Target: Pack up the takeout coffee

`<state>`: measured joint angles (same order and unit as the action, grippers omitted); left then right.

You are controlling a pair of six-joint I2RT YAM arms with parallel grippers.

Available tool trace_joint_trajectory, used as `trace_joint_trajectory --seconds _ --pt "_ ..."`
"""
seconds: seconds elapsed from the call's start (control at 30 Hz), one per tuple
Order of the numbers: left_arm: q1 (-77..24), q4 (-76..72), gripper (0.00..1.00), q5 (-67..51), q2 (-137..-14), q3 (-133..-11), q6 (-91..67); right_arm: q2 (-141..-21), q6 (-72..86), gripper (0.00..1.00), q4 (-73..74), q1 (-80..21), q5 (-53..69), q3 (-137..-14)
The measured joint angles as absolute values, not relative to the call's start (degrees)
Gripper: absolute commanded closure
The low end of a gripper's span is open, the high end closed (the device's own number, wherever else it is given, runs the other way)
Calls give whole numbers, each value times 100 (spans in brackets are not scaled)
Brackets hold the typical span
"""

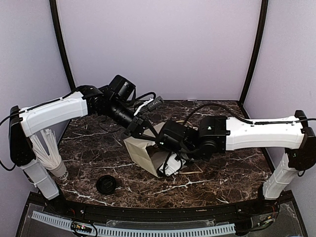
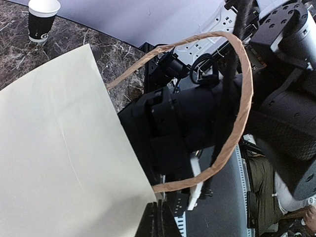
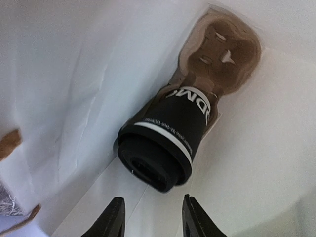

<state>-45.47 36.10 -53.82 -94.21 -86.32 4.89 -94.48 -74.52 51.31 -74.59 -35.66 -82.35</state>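
The takeout coffee (image 3: pixel 165 140), a black cup with white print and a black lid, lies on its side inside a white paper bag (image 1: pixel 140 153), its base against a brown cardboard carrier (image 3: pixel 224 49). My right gripper (image 3: pixel 153 217) is open inside the bag, its fingertips just short of the lid and not touching it. In the top view its fingers are hidden in the bag's mouth. My left gripper (image 2: pixel 159 221) is shut on the bag's upper edge (image 2: pixel 143 197), beside the brown paper handle (image 2: pixel 242 98). It also shows in the top view (image 1: pixel 140 128).
A loose flat black lid (image 1: pixel 106 184) lies near the front left. A matching cup filled with white straws (image 2: pixel 43 19) stands at the left, partly behind the left arm in the top view (image 1: pixel 60 171). The marble table (image 1: pixel 232 168) has dark raised edges.
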Motion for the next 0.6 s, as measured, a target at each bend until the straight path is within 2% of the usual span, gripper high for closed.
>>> trace_joint_trajectory --seconds 0.1,0.3,0.53,0.6 --pt "-4547 3607 100 -5465 -9421 -8632 489 -9577 -7583 57 4939 -7404 -3557 -8125" --pt "-4506 3625 100 -5603 -9426 -8632 491 -9885 -7789 42 4458 -7122 -3459 -8095" --pt "-4442 3706 100 -5774 -9463 -8632 491 -10171 -8193 37 3756 -6687 -3441 -7953" --pt "-4394 3778 100 -5765 -9526 -8632 491 -10272 -8309 39 3583 -6648 -3454 -7953"
